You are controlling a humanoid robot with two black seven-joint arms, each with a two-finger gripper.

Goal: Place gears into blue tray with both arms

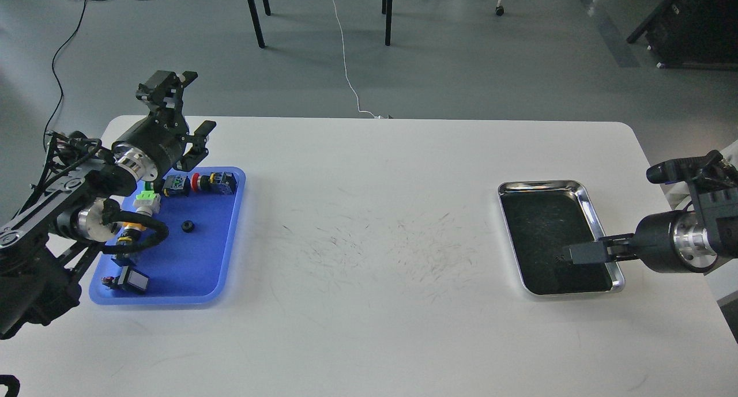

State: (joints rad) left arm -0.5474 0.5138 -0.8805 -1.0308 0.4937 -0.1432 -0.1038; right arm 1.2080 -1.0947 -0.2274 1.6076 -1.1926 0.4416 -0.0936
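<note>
Silver tray (582, 192) side: right hand (568, 254) is hovering pressed together over it, blue tray (228, 270) sitting far left; left hand (181, 117) spread.

On the desk (369, 212), the blue tray (219, 282) lies at the left with one gear (187, 226) near its middle and push-button switches (199, 184) along its far and left sides, while the metal tray (582, 192) lies well apart at the right, apparently empty.
</note>
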